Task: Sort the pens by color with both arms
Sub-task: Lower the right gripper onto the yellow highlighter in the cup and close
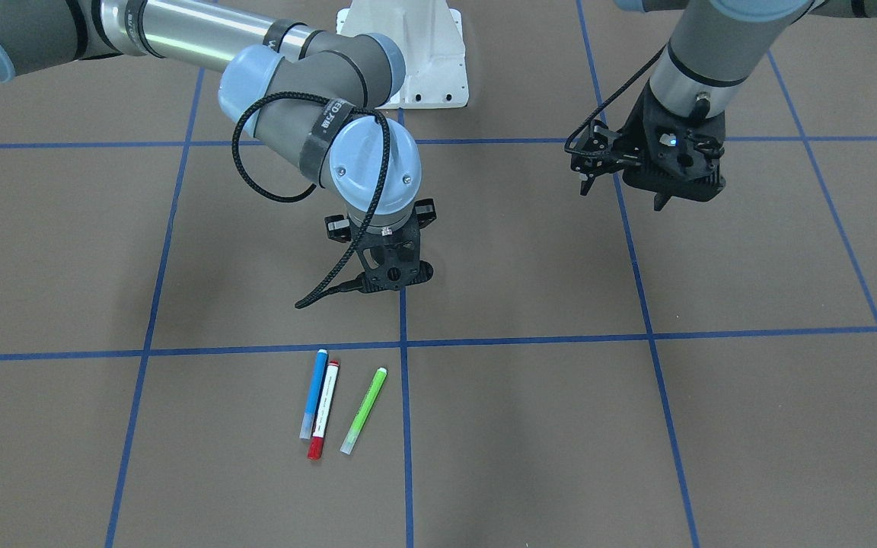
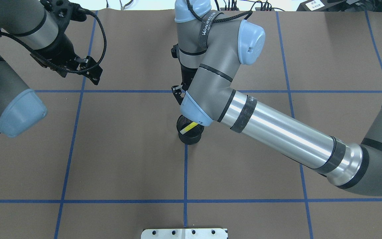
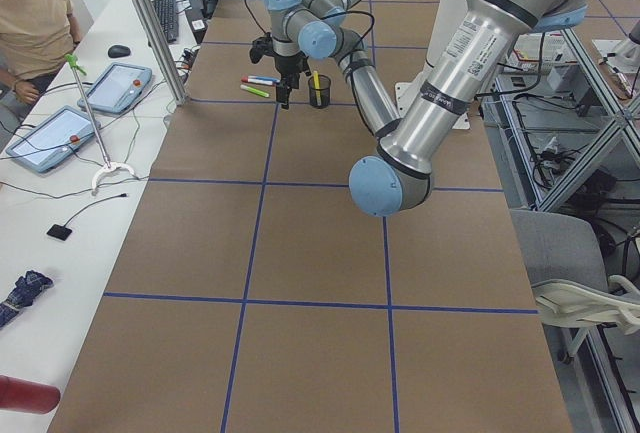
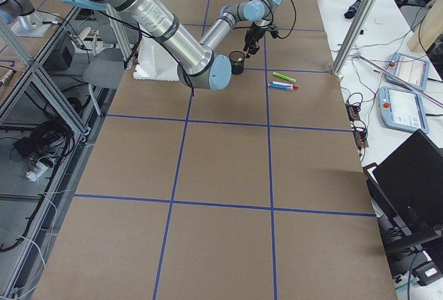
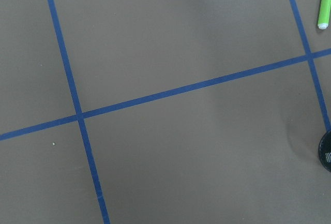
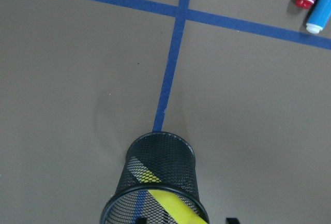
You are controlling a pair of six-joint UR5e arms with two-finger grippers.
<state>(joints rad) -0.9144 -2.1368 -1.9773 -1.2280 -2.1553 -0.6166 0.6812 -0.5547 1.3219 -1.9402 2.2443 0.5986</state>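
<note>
Three pens lie side by side on the brown table: a blue pen [image 1: 313, 394], a white-barrelled pen with red ends [image 1: 323, 409] and a green pen [image 1: 364, 411]. The yellow pen [image 2: 189, 127] leans inside the black mesh cup [image 2: 191, 132]; the right wrist view shows the yellow pen [image 6: 168, 206] in that cup [image 6: 155, 177] too. My right gripper [image 1: 397, 278] hangs open just above the cup, between it and the lying pens. My left gripper [image 1: 636, 190] hovers open and holds nothing, far from the pens. Part of the green pen [image 5: 325, 1] shows in the left wrist view.
Blue tape lines [image 1: 403, 342] divide the table into squares. The white pedestal base [image 1: 408, 53] stands at the robot's edge. A person [image 3: 35, 23] sits at a side desk with tablets [image 3: 50, 138], beside the table.
</note>
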